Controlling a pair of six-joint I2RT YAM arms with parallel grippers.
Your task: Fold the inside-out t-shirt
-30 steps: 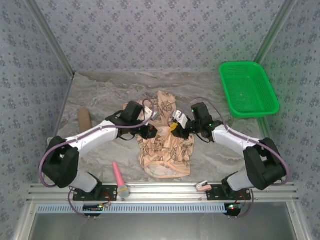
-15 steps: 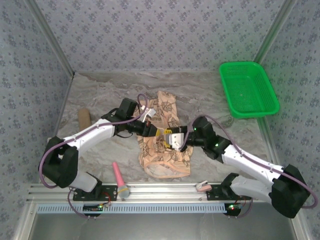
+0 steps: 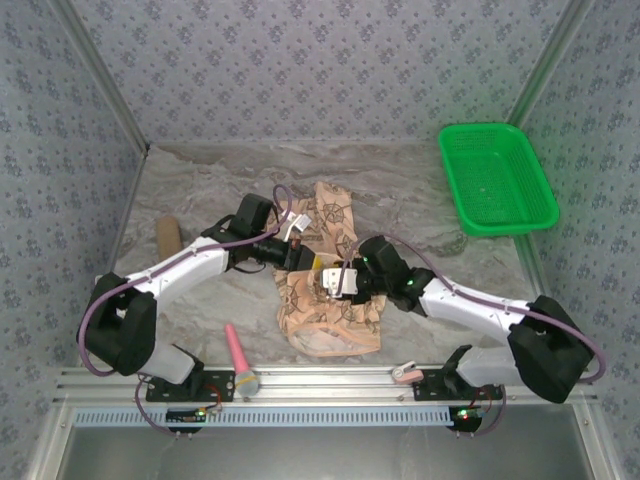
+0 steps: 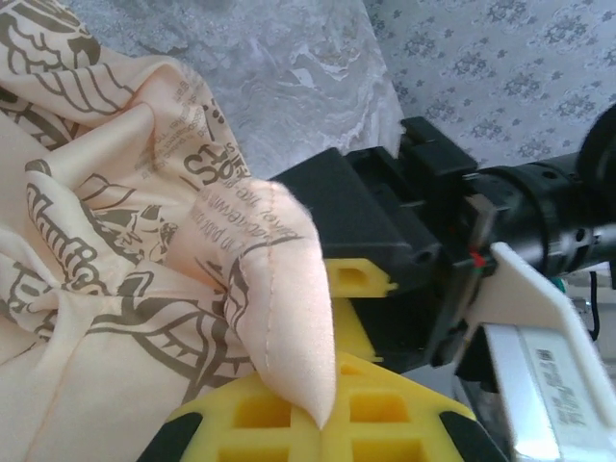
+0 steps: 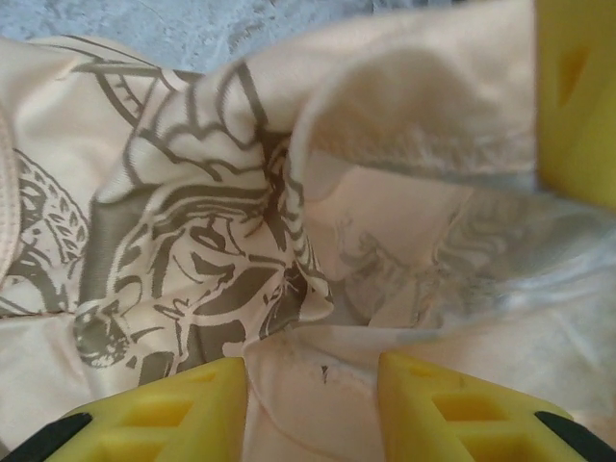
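Observation:
The inside-out t-shirt (image 3: 335,305) lies crumpled mid-table, peach-tan with dark nautical prints. My left gripper (image 3: 311,262) hovers over its upper left part, shut on a stitched fold of the cloth (image 4: 289,289) that sticks out from between the yellow pads (image 4: 255,414). Right beside it, my right gripper (image 3: 326,283) reaches in over the shirt from the right. In the right wrist view its yellow fingers (image 5: 164,414) stand apart, open, with pale reverse-side cloth (image 5: 318,385) lying loose in the gap. Printed cloth (image 5: 192,241) bunches just ahead of them.
A green plastic basket (image 3: 497,180) stands at the back right. A brown block (image 3: 169,237) lies at the left. A pink-handled tool (image 3: 240,358) and a small pink-white piece (image 3: 405,372) rest near the front rail. Patterned walls close in the table.
My right arm has moved a little toward the front over the shirt's middle, beside the left gripper, and its jaws have widened. The left gripper keeps its hold and has risen a little.

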